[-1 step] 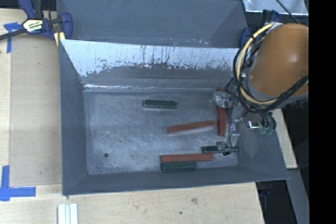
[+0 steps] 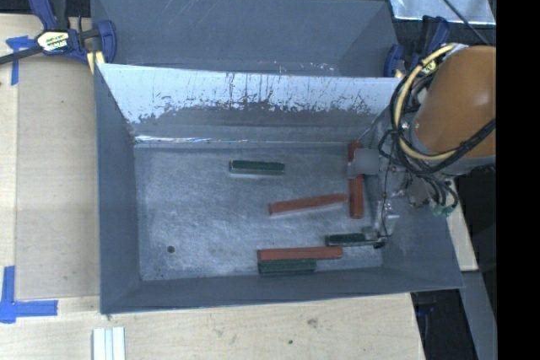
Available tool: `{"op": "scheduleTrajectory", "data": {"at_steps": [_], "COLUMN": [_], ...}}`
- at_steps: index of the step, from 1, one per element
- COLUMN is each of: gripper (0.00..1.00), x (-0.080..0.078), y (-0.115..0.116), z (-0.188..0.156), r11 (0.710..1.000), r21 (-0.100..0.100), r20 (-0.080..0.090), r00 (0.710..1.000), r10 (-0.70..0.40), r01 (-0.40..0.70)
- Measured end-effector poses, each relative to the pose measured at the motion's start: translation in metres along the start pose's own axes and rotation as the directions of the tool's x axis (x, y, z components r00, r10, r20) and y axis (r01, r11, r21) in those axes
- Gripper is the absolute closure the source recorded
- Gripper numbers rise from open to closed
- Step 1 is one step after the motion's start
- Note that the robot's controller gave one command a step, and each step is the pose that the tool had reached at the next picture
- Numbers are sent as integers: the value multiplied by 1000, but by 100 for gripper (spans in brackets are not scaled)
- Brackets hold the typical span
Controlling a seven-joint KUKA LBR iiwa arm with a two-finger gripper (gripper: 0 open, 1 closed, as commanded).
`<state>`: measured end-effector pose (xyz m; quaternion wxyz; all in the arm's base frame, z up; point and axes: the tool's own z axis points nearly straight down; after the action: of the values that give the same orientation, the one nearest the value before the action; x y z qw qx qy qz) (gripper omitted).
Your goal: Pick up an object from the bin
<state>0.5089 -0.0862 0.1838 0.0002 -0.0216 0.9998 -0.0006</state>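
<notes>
Six sticks lay on the floor of the bin (image 2: 118, 198), three red-brown and three dark green, most of them in its right half. The left third of the floor was bare but for a small dark speck (image 2: 171, 249), so the widest open room was there and across the middle towards the far wall.

The gripper (image 2: 386, 223) was low at the right end of the floor, close to the foot of the right sloping wall, with little room on that side. Whether it was open or closed could not be told, and nothing could be seen in its hold. Above it were the arm's orange cover (image 2: 460, 105) and looped cables (image 2: 405, 122).

Two sticks were nearest to it. The dark stick (image 2: 348, 240) lay flat with its right end just beside the gripper. The short red stick (image 2: 358, 198) lay pointing towards the far wall, just left of the gripper. A red scrap (image 2: 354, 153) sat at that stick's far end; whether it was a separate piece could not be told.

The long red stick (image 2: 308, 204) lay slightly slanted in the middle, its right end near the short red stick. The far green stick (image 2: 257, 168) lay alone, well apart from the rest. The front red stick (image 2: 299, 253) and front green stick (image 2: 287, 267) lay side by side at the foot of the near wall, apparently touching.
</notes>
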Motion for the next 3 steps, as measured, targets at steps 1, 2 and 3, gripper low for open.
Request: {"op": "scheduleTrajectory", "data": {"at_steps": [1, 2, 3], "gripper": [0, 0, 100], "x": [8, -19, -18], "y": [-9, -62, -61], "z": [117, 113, 114], "r11": [999, 981, 981], "r21": [-1, 2, -1], "r20": [0, 5, 1], "r00": [999, 981, 981], "r10": [-34, -195, -196], "r01": [34, 195, 196]}}
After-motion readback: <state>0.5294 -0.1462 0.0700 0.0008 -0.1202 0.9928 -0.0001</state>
